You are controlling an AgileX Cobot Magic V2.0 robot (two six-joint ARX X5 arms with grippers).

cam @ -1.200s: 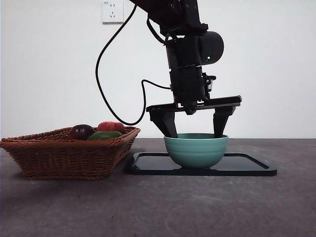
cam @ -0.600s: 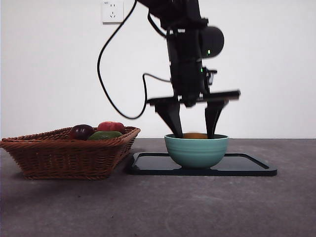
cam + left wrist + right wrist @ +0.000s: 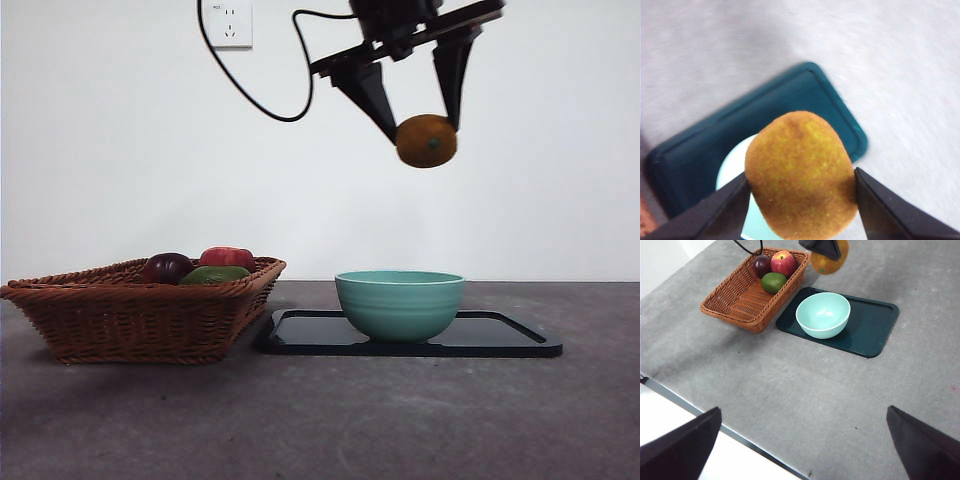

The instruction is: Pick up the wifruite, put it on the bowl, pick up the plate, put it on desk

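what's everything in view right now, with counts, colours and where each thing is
orange: 1, orange-brown, held in the air above the bowl
bowl: 1, mint-teal, empty, standing on the tray
tray: 1, dark, flat on the table beside the basket
basket: 1, brown wicker, on the table
purple fruit: 1, dark purple, in the basket
red fruit: 1, red, in the basket
green fruit: 1, green, in the basket
table: 1, dark grey
wall socket: 1, white, on the wall
left gripper: 1, black, shut on the orange
right gripper: 1, black, open, high above the table
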